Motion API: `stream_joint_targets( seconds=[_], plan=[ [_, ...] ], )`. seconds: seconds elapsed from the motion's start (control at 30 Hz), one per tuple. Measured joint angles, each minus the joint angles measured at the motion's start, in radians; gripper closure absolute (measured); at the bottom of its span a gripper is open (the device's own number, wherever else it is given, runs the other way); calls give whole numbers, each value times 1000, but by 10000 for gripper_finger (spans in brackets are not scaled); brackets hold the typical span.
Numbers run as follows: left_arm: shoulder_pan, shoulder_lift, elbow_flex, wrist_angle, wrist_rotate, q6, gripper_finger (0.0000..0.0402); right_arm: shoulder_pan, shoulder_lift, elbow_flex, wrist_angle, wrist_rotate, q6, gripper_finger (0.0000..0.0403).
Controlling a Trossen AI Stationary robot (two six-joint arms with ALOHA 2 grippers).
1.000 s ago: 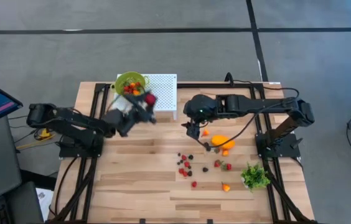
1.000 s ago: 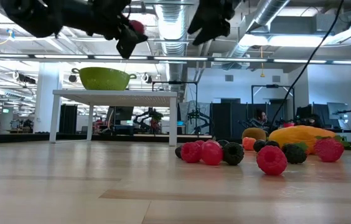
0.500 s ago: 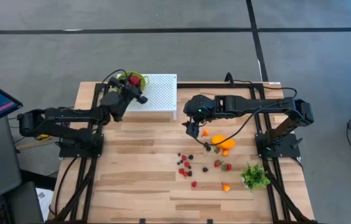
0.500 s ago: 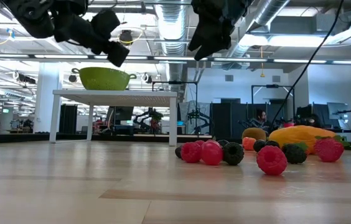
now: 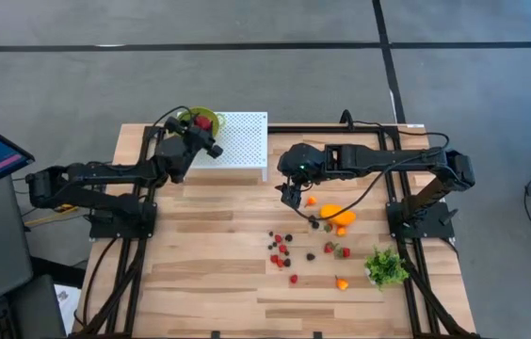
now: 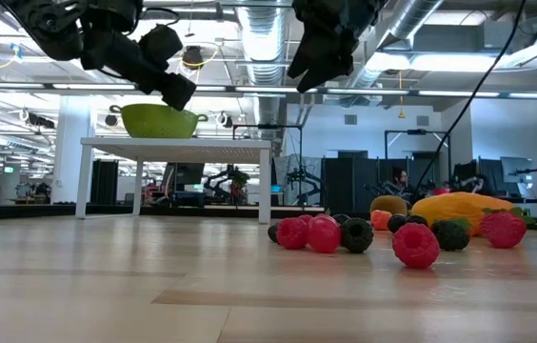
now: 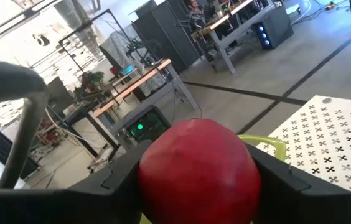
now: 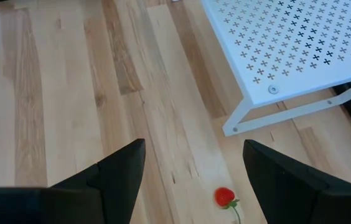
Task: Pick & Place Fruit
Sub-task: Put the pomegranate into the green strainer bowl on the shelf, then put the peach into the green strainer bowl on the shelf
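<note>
My left gripper (image 5: 202, 125) is opening to let go of a round red fruit (image 7: 197, 168) over the green bowl (image 5: 185, 117), which stands on the white perforated stand (image 5: 243, 141) at the far left. My right gripper (image 5: 291, 196) hangs open above the table's middle, with nothing between its fingers. Past its fingers a small red strawberry (image 8: 224, 196) lies on the wood. The elongated orange fruit (image 5: 337, 214) and several small red and dark berries (image 5: 282, 250) lie on the table to the right of centre. My left gripper is letting go of the red fruit at its two opposite sides (image 7: 149, 183), one dark finger (image 7: 110, 183) on each. The fingers lie about level and come from the table's left. The fruit is lifted clear, above the bowl's rim (image 7: 267, 145).
A green leafy bunch (image 5: 386, 266) lies near the right edge, with a small orange piece (image 5: 341, 282) beside it. In the low view the berries (image 6: 345, 233) lie in a row on the wood. Bare wood stretches across the near left.
My left gripper has swung with the red fruit toward the table's far edge and a little left, from in front of the stand to over the green bowl, rolling as it went. It has kept still for the last half second.
</note>
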Motion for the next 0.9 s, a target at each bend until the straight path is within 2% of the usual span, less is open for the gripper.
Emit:
stream_joint_targets(
  seconds=[0.23,0.43,0.53,0.7,0.8,0.9],
  plan=[
    [-1,0,0,3,-1,0,115,0,0,0,0,0,0,138],
    [-66,-13,0,9,-9,25,93,0,-1,0,-16,-1,0,138],
    [-144,-40,0,9,-6,26,95,-8,-1,0,-42,-1,8,138],
    [-333,-79,0,9,40,23,104,-9,-2,0,-108,1,50,138],
    [-455,-82,0,5,102,-16,107,8,-2,0,-145,19,105,138],
    [-561,-82,0,-26,216,-87,108,44,3,0,-201,98,137,138]
  ],
)
